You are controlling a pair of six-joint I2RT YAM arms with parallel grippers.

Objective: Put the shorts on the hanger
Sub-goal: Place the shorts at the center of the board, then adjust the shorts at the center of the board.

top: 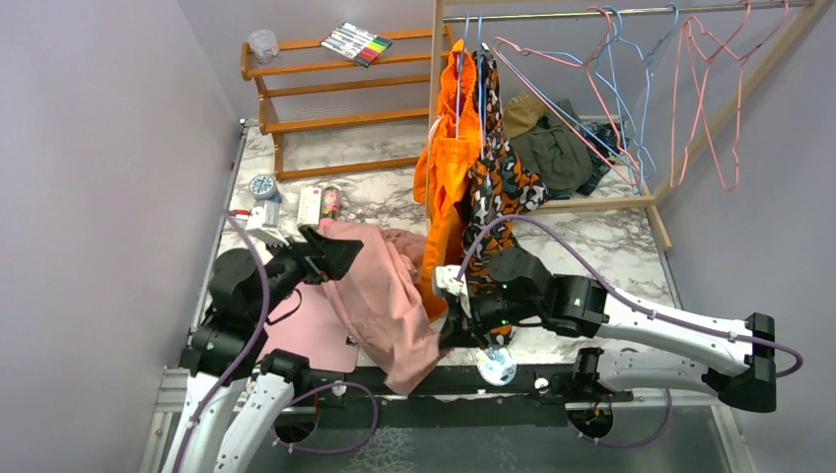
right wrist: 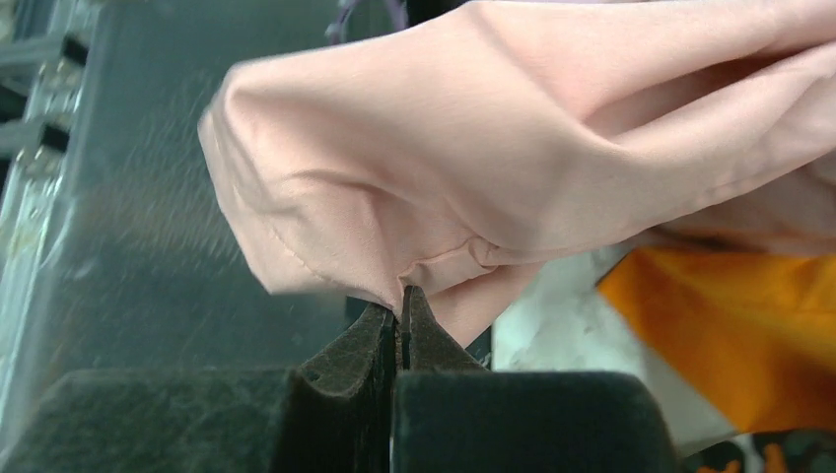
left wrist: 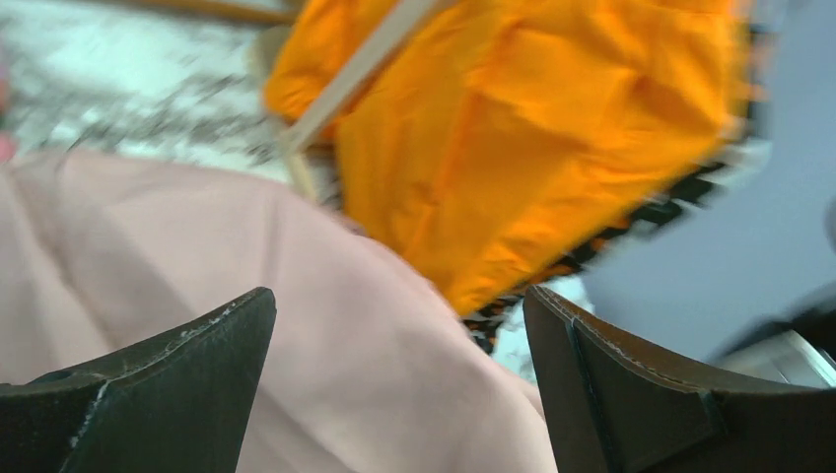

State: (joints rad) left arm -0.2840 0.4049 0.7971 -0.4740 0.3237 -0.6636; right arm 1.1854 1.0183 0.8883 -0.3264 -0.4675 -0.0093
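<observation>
While right gripper (top: pixel 452 320) pinches a hem fold of the shorts (top: pixel 384 296), left gripper (top: pixel 335 254) hovers over the same fabric with jaws spread wide, holding nothing. Shorts sit centre-left of the top frame, draped across the marble table (top: pixel 592 246) and spilling over its near edge. They lie just beside the hanging orange garment (top: pixel 444 168) and camouflage garment (top: pixel 503 187). Pink hanger (top: pixel 678 118) is on the rail (top: pixel 631 12) at upper right, well apart from the shorts. More than one pink wire hangs there; can't tell which is the target.

Step, as a judgement: grasp phase, shorts not yet on any hanger, task early. Next move likely calls for the left claw to close on a second point, ideally the waistband, so both arms can spread the fabric. Then the hanger has to come within reach, or the shorts go to it. Waistband and drawstring aren't visible in any view, so the grasp point is uncertain.

View differences:
- Right wrist view shows the tips closed flat on a stitched hem corner. Thin bite, could slip. Top view hides that contact behind the arm.
- Left wrist view confirms the wide gap, with pink cloth below the fingers. It's blurred, so contact is unclear.
- Only the top view shows hanger and rail.
</observation>
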